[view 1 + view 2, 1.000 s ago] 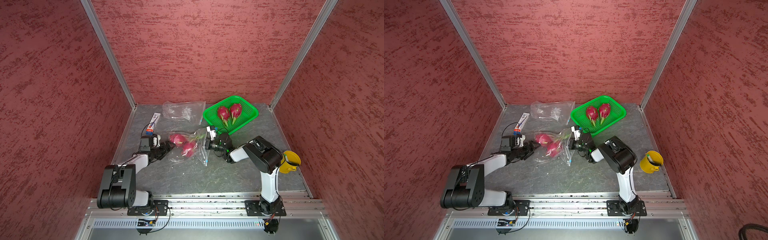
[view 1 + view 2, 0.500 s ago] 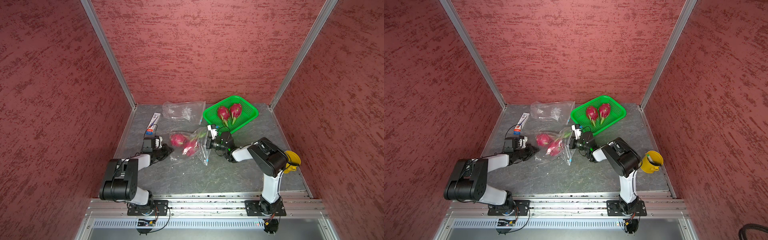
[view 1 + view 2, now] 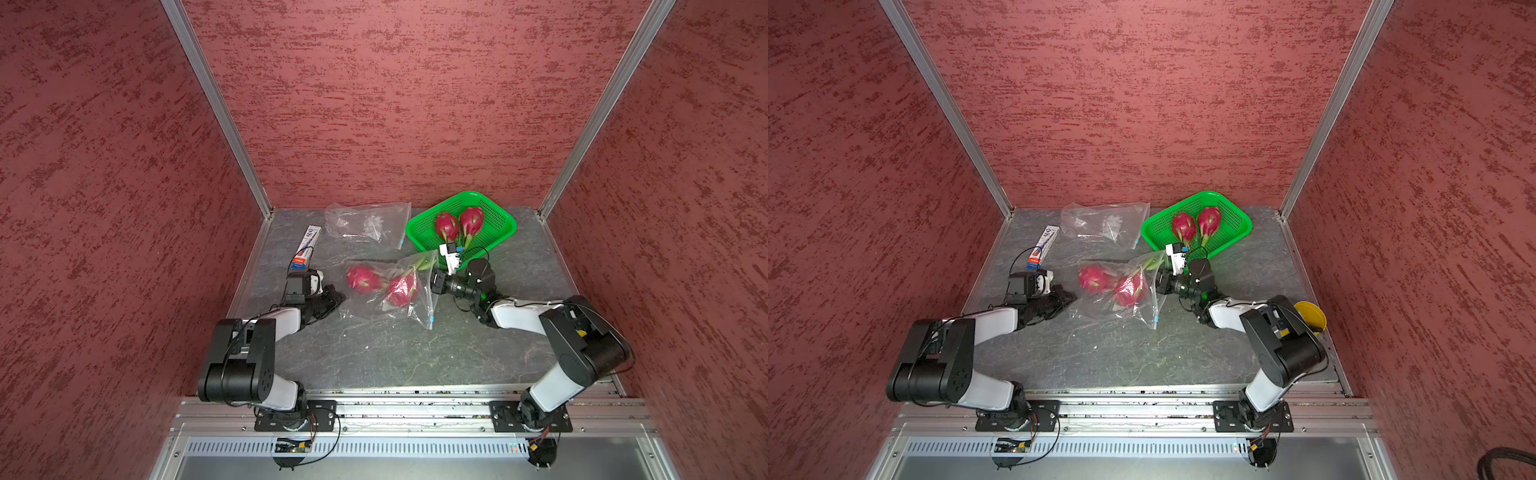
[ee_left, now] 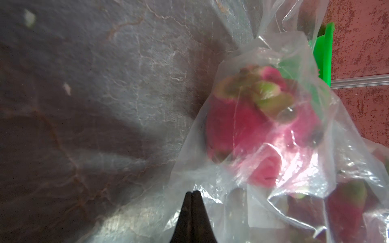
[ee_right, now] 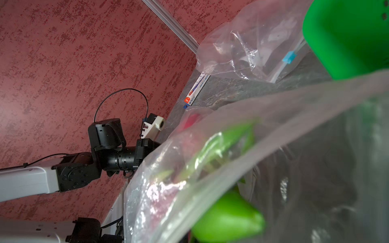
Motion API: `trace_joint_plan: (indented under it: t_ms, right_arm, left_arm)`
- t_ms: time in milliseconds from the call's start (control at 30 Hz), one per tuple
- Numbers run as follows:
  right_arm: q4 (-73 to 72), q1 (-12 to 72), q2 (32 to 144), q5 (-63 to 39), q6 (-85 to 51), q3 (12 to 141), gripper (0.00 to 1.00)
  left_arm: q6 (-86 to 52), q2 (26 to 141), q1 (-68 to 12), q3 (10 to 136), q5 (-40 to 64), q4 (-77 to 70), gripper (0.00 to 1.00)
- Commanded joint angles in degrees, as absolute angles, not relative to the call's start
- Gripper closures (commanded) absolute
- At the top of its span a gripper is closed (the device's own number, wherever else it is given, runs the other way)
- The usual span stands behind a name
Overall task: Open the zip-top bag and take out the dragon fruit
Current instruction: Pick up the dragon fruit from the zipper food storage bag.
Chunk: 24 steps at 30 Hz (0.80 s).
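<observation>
Grey veined counter [image 3: 374, 353], red textured walls [image 3: 374, 104]. The right tool [image 3: 433, 284] is clamped on a dragon fruit's green tip at the bag [image 3: 420, 309] mouth; the left tool [image 4: 191, 192] is closed at its edge.

No text can be read; the print on the long white box [image 3: 306, 246] is too blurred.

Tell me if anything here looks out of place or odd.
Nothing spilled or damaged. The zip-top bag holding two dragon fruit is rumpled, one end raised at the right gripper. A second clear bag lies crumpled behind it.
</observation>
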<state>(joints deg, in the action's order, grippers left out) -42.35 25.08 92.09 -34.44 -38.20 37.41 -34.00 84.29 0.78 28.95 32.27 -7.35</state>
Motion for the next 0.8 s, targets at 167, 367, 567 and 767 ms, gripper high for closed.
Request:
trace_joint_plan:
  t_ms: [167,367,567,767]
  right_arm:
    - [-29.9,21.1,83.6,-32.5,-30.0,36.9,1.00]
    - [-25.4,17.8,77.1,-31.7,-28.1,35.9,1.00]
    - [-24.5,15.0,73.5,-32.1,-28.4,34.7,1.00]
    - [-22.5,11.6,70.2,-30.2,-28.0,34.8,1.00]
  left_arm:
    - [-34.6,83.9,0.7,30.4,31.1,-7.4,1.00]
    - [-35.1,84.6,0.7,30.3,31.2,-8.1,1.00]
    - [-35.3,84.8,0.7,30.2,31.3,-8.4,1.00]
    - [-35.2,84.8,0.7,30.2,31.3,-8.3,1.00]
